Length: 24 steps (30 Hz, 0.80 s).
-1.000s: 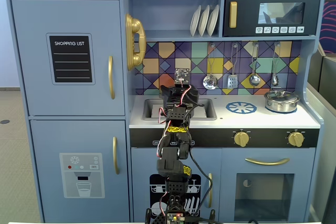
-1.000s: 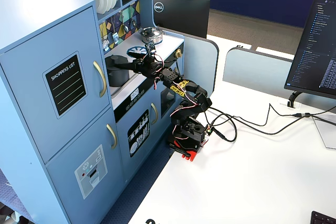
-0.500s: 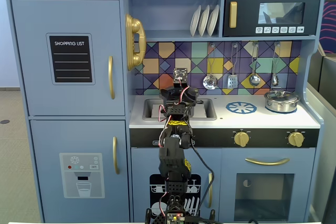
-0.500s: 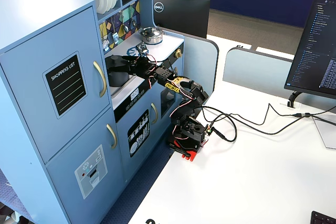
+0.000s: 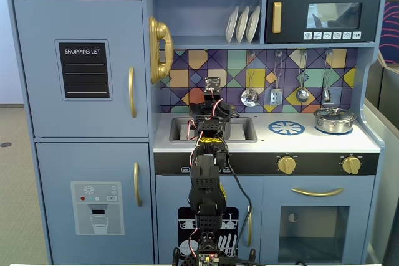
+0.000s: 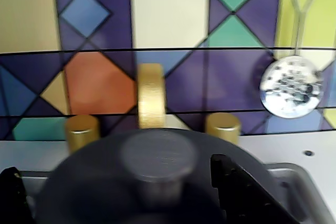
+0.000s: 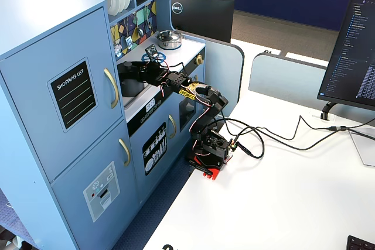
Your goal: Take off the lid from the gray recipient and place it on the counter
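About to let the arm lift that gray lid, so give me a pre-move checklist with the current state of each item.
1. Lid on the pot: the lid fills the lower wrist view, knob up; ok, as far as can be seen.
2. Gripper over the knob: the gripper has one finger at each side of it; ok.
3. Grip closed on the knob: not yet, the fingers are still apart.
4. Pot in the sink area: the gray pot sits under the arm; ok.
5. Free counter to set the lid down: the counter is bare between sink and silver pot; ok.
6. Cables clear of the arm's path: cannot tell.
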Available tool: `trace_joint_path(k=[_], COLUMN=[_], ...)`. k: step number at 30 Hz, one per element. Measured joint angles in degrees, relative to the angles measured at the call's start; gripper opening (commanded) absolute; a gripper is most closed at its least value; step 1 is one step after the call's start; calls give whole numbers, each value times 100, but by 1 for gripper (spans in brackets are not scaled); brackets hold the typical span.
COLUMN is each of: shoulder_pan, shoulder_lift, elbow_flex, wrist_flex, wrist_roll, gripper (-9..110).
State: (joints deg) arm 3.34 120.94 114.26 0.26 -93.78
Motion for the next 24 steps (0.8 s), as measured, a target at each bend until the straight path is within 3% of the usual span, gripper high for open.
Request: trace_joint_path(k=[6,13,24], shoulder_pan=[18,-18,-79], shoulder_lift=[-97,-105,-97], elbow_flex=[-18,-35,-79], wrist_flex=[0,70,220], wrist_roll=[-35,-176,-202], gripper=[32,0,0])
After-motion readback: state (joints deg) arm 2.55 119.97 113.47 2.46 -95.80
